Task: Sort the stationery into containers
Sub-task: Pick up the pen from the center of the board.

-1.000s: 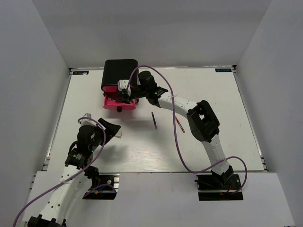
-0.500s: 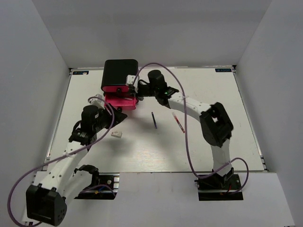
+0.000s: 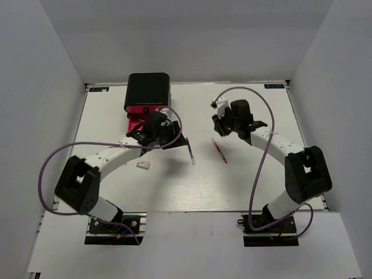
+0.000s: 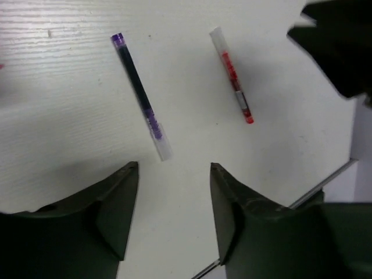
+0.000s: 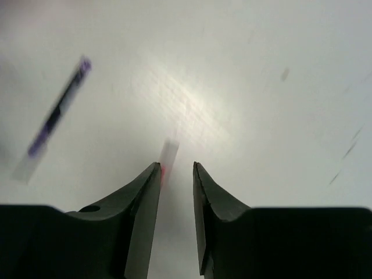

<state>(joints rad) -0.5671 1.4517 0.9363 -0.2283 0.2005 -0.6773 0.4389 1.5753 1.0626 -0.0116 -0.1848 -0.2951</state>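
Overhead camera looks down; both close wrist views share the blue pen [image 4: 139, 96].

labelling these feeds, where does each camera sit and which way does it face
top: above and behind the arms, looking down on the table, cabinet and both arms
left wrist: on the left arm, looking down past the open left claw at the blue pen and red pen
right wrist: on the right arm, looking down past the right claw at the red pen's end
shared: both pens show in all three
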